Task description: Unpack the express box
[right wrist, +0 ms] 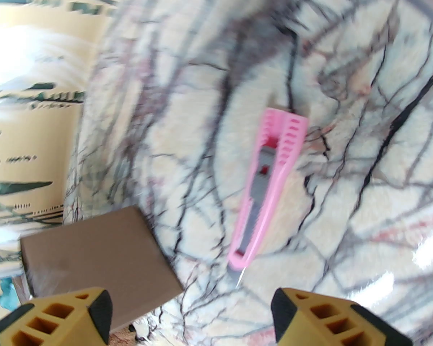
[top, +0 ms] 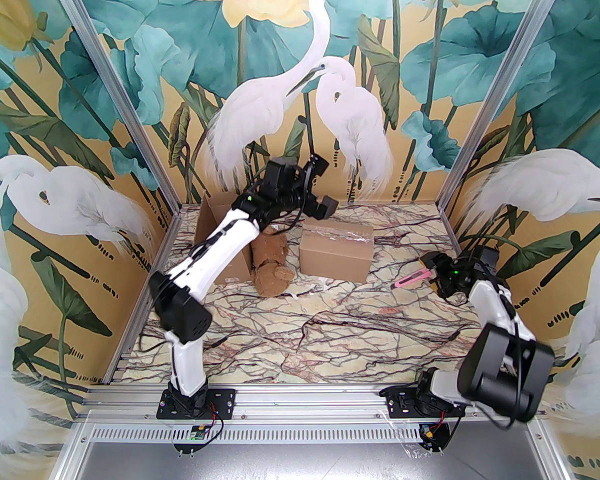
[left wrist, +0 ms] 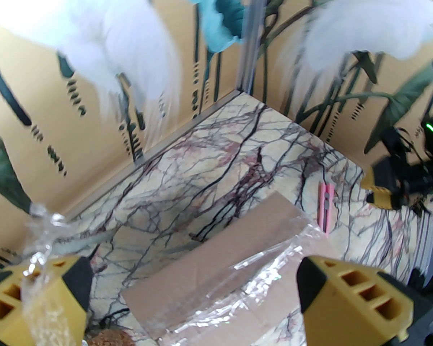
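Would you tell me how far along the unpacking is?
Done: the pink knife lies on the table, below the open right gripper. In hand: the open left gripper hovers over the box, tape clinging to one finger. Left: the flaps look shut.

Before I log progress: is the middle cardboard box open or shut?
Shut: the cardboard box has its top lying flat and closed, with crinkled clear tape across it.
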You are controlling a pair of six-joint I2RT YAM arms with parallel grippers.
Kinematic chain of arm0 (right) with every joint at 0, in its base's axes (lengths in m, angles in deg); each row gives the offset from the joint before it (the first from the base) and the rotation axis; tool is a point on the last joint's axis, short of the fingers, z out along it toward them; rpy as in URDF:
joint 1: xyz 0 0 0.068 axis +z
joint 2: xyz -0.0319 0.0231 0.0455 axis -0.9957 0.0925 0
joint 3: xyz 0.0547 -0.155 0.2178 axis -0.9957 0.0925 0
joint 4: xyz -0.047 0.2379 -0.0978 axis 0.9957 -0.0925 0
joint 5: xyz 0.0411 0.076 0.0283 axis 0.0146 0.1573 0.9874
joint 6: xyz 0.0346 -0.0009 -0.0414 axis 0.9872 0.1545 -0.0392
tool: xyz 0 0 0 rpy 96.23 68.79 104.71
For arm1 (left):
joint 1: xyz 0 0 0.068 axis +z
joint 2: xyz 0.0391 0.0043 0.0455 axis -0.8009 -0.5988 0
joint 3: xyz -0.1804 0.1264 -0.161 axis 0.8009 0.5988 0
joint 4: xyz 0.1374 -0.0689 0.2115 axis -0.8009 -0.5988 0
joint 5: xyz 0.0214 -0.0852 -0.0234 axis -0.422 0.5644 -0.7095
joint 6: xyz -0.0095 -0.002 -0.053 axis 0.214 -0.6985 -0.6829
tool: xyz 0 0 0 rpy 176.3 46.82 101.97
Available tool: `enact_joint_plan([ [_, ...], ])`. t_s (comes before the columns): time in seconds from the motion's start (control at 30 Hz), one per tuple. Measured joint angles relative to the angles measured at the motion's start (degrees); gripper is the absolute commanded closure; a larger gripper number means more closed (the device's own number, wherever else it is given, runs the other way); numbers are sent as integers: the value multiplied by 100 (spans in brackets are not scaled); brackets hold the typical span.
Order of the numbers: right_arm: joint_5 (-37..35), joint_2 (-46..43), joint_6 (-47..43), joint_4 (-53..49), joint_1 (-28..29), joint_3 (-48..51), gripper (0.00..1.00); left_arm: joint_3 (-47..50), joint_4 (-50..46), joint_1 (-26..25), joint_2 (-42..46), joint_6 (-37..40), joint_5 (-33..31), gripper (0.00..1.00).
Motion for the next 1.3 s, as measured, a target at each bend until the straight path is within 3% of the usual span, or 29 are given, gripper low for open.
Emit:
enact_joint_plan([
  [0.13, -76, -621, -17, 4, 918, 293, 23, -1198, -922, 203, -1034, -354, 251, 1],
  [0.37, -33, -608, 44, 404, 2870, 590, 25, -1292, -1738, 413, -1591, -577, 920, 1],
  [0.53, -92, -11, 181, 811, 3689, 501, 25, -1294, -1982, 487, -1661, -573, 1285, 0],
  [0.9, -791, 822, 138, 765, 3707, -461, 24, -822, -1851, 546, -1561, -380, 2109, 3],
  [1.3, -1239, 822, -551, 105, 2914, -774, 23, 2468, -1292, 450, 472, -487, 2520, 4],
])
